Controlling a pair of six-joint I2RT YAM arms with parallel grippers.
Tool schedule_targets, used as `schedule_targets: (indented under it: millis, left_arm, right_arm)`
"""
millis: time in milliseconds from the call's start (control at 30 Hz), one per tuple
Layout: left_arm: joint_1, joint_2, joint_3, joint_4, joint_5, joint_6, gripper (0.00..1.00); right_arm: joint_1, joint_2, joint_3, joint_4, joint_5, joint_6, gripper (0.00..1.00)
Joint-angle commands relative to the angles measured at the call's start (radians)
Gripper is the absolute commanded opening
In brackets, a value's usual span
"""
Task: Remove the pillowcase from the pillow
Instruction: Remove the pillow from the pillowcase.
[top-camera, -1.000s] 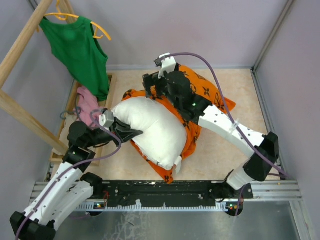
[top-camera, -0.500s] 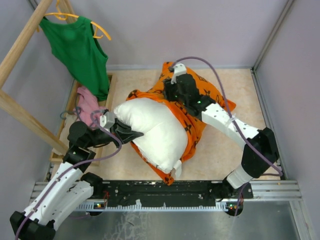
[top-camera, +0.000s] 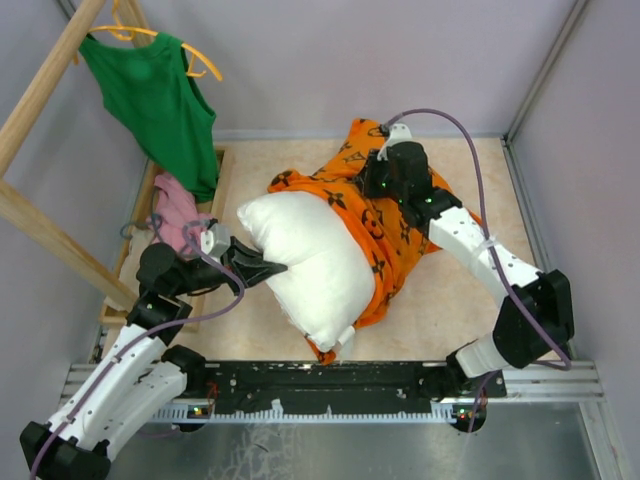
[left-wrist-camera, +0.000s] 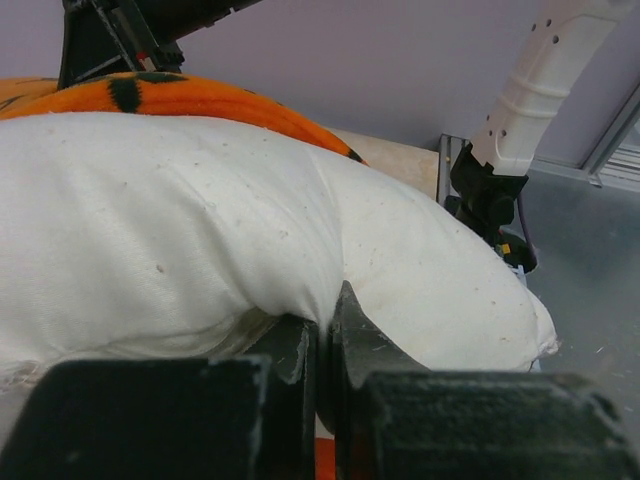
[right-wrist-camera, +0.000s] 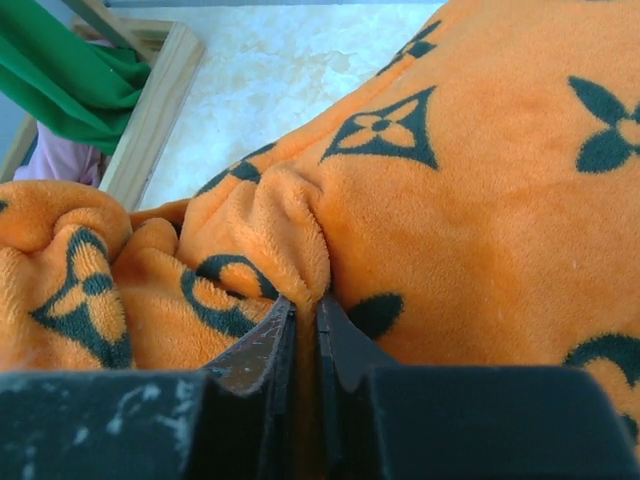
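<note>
While crouched low at seven o'clock of the overhead view, stretched the left arm toward the middle, forearm nearly level, with the left gripper (top-camera: 272, 268) clenched on a pinched ridge of the pillow (top-camera: 312, 252). Saw through the left wrist camera both fingers (left-wrist-camera: 290, 350) pressed together, white fabric nipped between them.

Reached in from five o'clock with the right arm, elbow raised at four o'clock, forearm angled toward twelve, wrist tipped down over the pillowcase (top-camera: 392, 245). Held the right gripper (right-wrist-camera: 300, 310) clamped on a puckered fold of orange fleece, fingertips almost meeting around it.

Found the pillow at the centre, plump and mostly bared, long axis running from ten to five o'clock. Found the pillowcase draped behind and beside it, from eleven round to five o'clock, bunched at twelve and wrapped along the three o'clock flank, with an orange corner poking out under the six o'clock end. Could not tell how much of the pillow sat inside.

Saw a pale beige tabletop (top-camera: 470, 300) beneath everything, a black mounting rail (top-camera: 330, 378) across six o'clock, and plain grey walls on all other sides. Saw a wooden rack (top-camera: 40, 90) from nine to eleven o'clock, a green tank top (top-camera: 155, 100) on a yellow hanger (top-camera: 205, 62) at eleven, and a pink cloth (top-camera: 175, 208) at nine, just beside the left wrist.
</note>
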Motion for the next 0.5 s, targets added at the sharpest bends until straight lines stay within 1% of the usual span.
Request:
schedule_targets:
  millis: [0,33,67,100,200,267,400,467]
  left_arm:
    - [-0.011,-0.032,0.023,0.151,0.077,0.013,0.00]
    - [-0.010,-0.027,0.024,0.150,0.078,0.013,0.00]
    - [-0.011,-0.020,0.025,0.151,0.081,0.015,0.00]
    - [-0.011,-0.015,0.028,0.150,0.080,0.015,0.00]
    - [-0.011,-0.006,0.032,0.151,0.082,0.014,0.00]
    - [-0.010,-0.006,0.034,0.146,0.083,0.014,0.00]
    - [-0.010,-0.008,0.032,0.146,0.074,0.020,0.00]
    - [-0.011,-0.003,0.033,0.147,0.075,0.020,0.00]
  right_arm:
    - [0.032,-0.070,0.083,0.066,0.044,-0.092,0.43]
    - [0.066,-0.074,0.098,0.073,0.039,-0.126,0.71]
    - [0.095,-0.074,0.118,0.073,0.020,-0.154,0.89]
    - [0.114,-0.067,0.139,0.067,-0.018,-0.172,0.98]
    - [0.141,-0.021,0.224,0.012,-0.196,-0.176,0.99]
    - [0.164,0.014,0.270,-0.035,-0.265,-0.192,0.99]
    - [0.259,0.084,0.349,-0.183,-0.255,-0.307,0.99]
    - [0.288,0.113,0.373,-0.258,-0.266,-0.347,0.99]
